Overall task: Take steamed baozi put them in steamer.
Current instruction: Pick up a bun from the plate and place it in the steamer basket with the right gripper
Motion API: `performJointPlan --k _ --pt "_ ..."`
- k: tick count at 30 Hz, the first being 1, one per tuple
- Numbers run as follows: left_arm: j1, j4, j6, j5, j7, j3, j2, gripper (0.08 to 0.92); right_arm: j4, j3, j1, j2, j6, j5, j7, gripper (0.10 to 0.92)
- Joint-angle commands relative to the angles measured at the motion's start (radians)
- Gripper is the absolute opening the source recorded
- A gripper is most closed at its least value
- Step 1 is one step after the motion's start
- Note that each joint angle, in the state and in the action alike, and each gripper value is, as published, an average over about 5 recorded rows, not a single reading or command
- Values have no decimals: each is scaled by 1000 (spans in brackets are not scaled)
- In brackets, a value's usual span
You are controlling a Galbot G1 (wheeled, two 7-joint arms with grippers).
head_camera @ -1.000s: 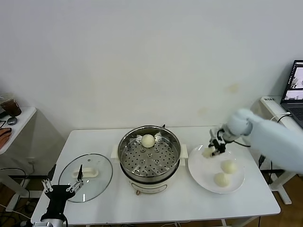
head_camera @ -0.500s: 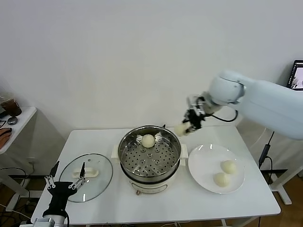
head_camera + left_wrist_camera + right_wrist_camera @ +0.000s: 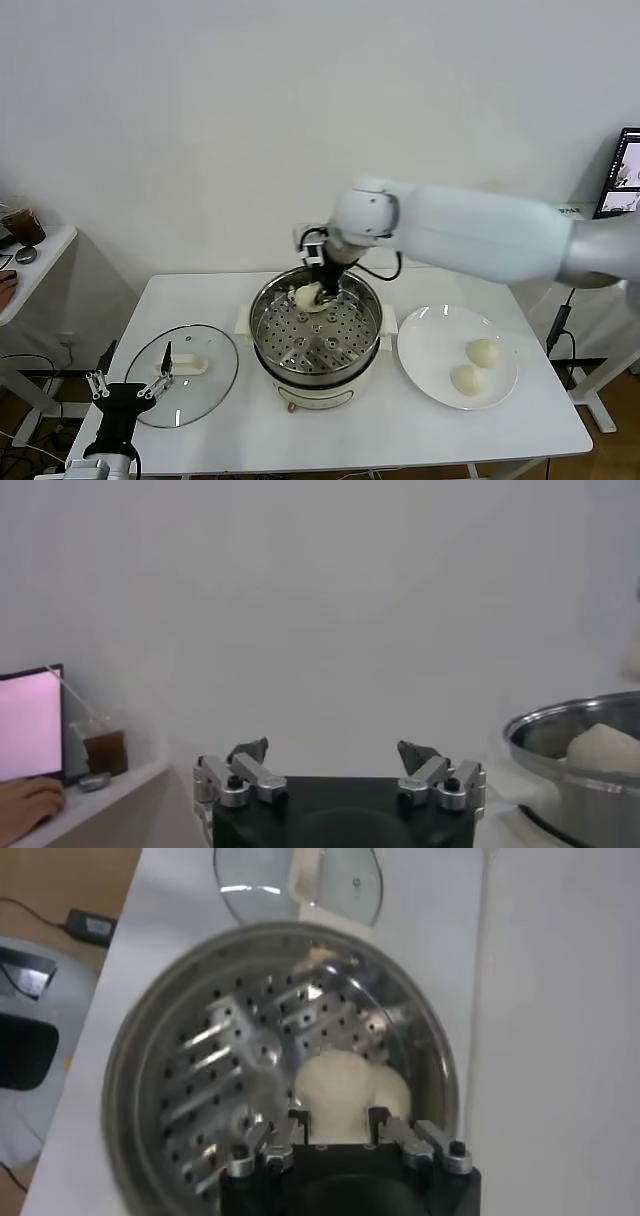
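Head view: right gripper (image 3: 312,292) over far side of round shiny steel steamer (image 3: 316,338), clamped on pale cream bun (image 3: 305,296). Two pale buns (image 3: 483,352) wait on flat white plate (image 3: 430,350). Roughly halfway, I judge. Right wrist view alone shows second bun (image 3: 388,1088) touching held one. Left gripper (image 3: 340,773) idle, fingers spread.

Right arm stretched across table toward back edge — right gripper (image 3: 318,287) pointing down, fingers clamped. Left gripper (image 3: 128,385) parked off front-left corner — fingers spread wide.
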Motion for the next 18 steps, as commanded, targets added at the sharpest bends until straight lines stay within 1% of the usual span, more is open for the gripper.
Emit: performJointPlan --k 1,10,18 --pt "-2 -2 0 -2 0 -2 -1 823 -152 -22 -107 185 -60 31 62 388" --pt "-7 -4 2 -7 -1 0 -4 823 -204 -19 -154 208 -59 -9 71 391" --pt "-12 0 2 -8 0 3 -4 823 -223 4 -173 223 -59 -6 78 423"
